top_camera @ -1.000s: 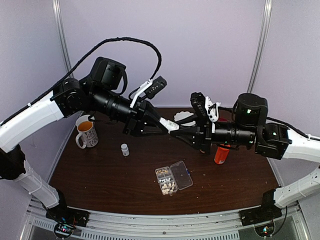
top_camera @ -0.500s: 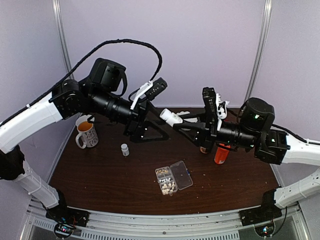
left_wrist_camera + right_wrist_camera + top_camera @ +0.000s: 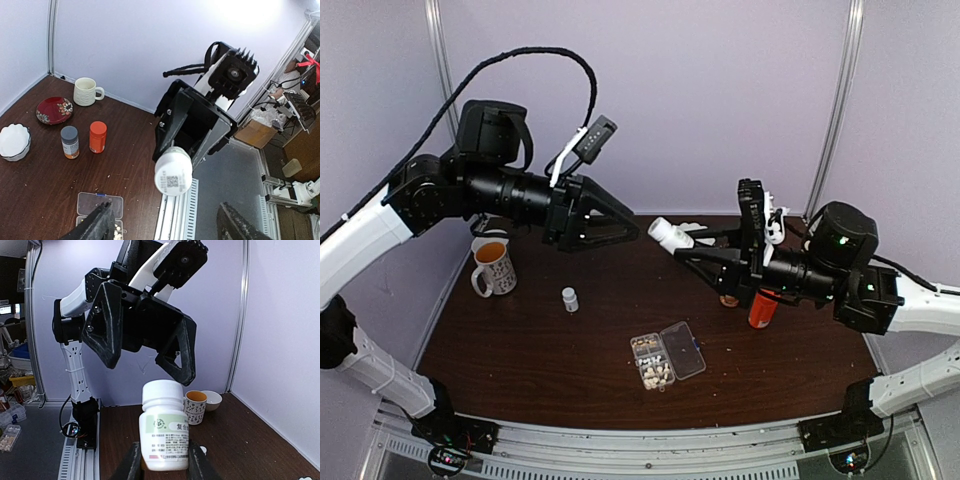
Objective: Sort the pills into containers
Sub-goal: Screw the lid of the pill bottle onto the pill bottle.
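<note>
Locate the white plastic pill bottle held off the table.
The bottle is mid-air right of centre in the top view, gripped by the right hand, cap facing the left hand.

Organiser box (image 3: 100,206): sliced off by the bottom edge of the left wrist view, only its far cells showed.
Pills (image 3: 655,373): pale clusters from overhead, far too small to count.
Orange bottle (image 3: 760,310): its top was tucked behind the right arm.
White bottle (image 3: 163,427): its base showed whole just above the bottom edge between the jaws of the right gripper (image 3: 164,450), label print mostly too fine to read.
Left gripper (image 3: 165,206): just two fingertips poked in from below.
White bowl (image 3: 12,141): clipped by the left edge.
</note>
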Robot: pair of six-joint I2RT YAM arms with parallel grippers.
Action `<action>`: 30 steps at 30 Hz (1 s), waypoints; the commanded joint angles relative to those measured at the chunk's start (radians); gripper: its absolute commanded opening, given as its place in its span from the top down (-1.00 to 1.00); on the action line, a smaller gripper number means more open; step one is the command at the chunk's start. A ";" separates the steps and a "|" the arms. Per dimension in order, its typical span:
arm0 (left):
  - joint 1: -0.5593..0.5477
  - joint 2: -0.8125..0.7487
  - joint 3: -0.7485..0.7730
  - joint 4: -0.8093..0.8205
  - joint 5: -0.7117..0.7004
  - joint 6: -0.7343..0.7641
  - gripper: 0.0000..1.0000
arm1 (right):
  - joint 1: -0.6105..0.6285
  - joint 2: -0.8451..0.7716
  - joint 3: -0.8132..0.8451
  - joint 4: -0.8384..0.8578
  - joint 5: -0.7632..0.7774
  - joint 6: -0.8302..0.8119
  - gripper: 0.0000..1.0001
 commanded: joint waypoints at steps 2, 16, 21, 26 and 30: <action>0.001 0.026 0.073 0.004 0.021 -0.152 -0.45 | -0.005 0.008 0.016 0.033 -0.027 -0.040 1.00; 0.001 0.096 0.150 -0.111 0.051 -0.218 -0.35 | 0.003 0.051 0.077 -0.020 -0.037 -0.092 1.00; 0.002 0.092 0.143 -0.112 0.053 -0.218 -0.30 | 0.006 0.073 0.095 -0.038 -0.030 -0.094 1.00; 0.001 0.095 0.140 -0.112 0.067 -0.212 -0.10 | 0.006 0.083 0.103 -0.044 -0.021 -0.096 1.00; 0.001 0.091 0.133 -0.112 0.065 -0.202 0.04 | 0.007 0.083 0.098 -0.042 -0.017 -0.091 1.00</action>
